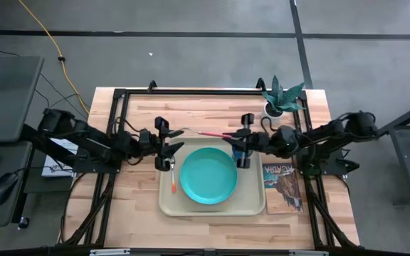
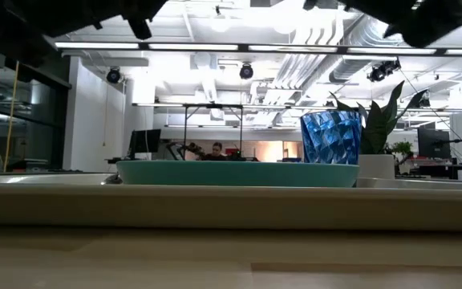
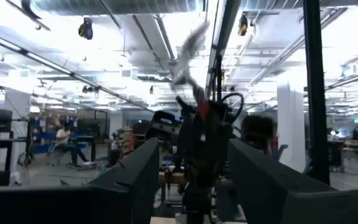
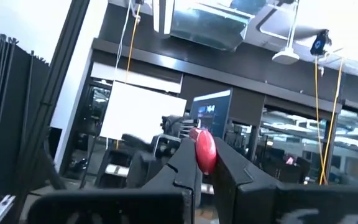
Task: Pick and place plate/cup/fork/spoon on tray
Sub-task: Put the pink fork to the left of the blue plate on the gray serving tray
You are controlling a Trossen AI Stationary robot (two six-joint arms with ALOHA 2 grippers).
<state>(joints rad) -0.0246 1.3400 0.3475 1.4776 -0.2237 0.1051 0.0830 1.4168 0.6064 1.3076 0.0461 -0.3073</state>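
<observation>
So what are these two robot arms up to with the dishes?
They are setting a beige tray. The turquoise plate lies on it, the blue cup stands at its right edge, and the spoon lies along its left side. The right gripper holds the fork by its red-pink handle, raised above the tray's far edge. The left gripper, jaws open, hovers over the spoon end of the tray.

plate [image 1: 208, 175] turquoise, flat, tray [image 1: 256, 206] center | spoon [image 1: 172, 169] tray's left edge | cup [image 2: 330, 137] upright, tray's right-rear corner | fork [image 1: 216, 134] held above table, w/ handle clamped
</observation>
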